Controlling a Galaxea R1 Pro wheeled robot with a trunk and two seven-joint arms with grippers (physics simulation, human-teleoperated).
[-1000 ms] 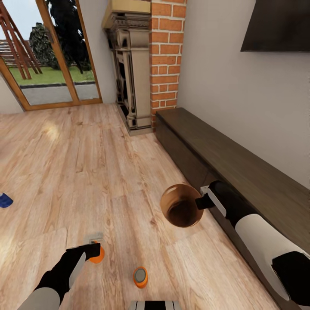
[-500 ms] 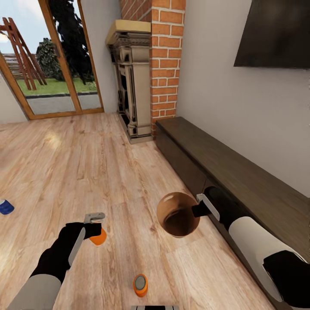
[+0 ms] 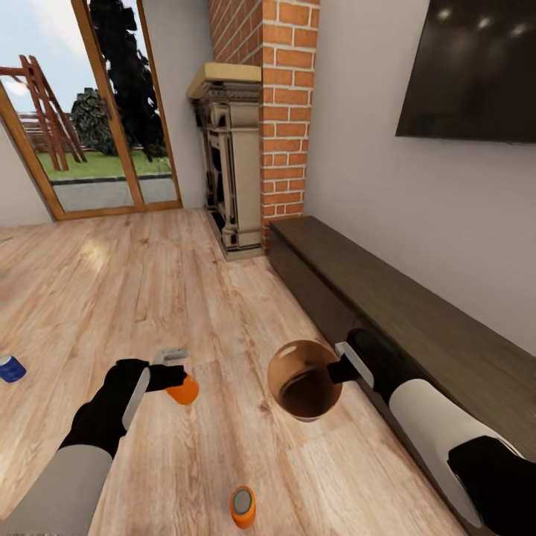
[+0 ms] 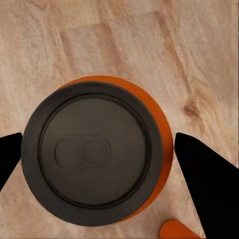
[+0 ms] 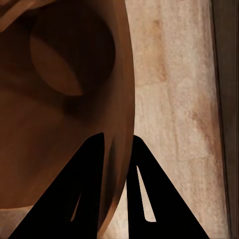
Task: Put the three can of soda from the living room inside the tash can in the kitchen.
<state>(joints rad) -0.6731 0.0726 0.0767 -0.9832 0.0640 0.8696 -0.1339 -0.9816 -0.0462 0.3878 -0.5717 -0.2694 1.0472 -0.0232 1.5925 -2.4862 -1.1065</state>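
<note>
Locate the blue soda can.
In the head view, the blue soda can stands on the wood floor at the far left edge, beyond the left gripper.

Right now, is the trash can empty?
Empty as far as visible: the trash can, held by the right gripper, shows only its bare copper inside. The orange can sits in the left gripper.

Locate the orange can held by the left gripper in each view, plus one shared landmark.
Head view: orange can lower left of centre, at the left gripper, above the wood floor.
Left wrist view: orange can fills the centre, grey top facing the camera.
Right wrist view: no orange can to place; the trash can dominates.
Shared landmark: the wood floor.
</note>
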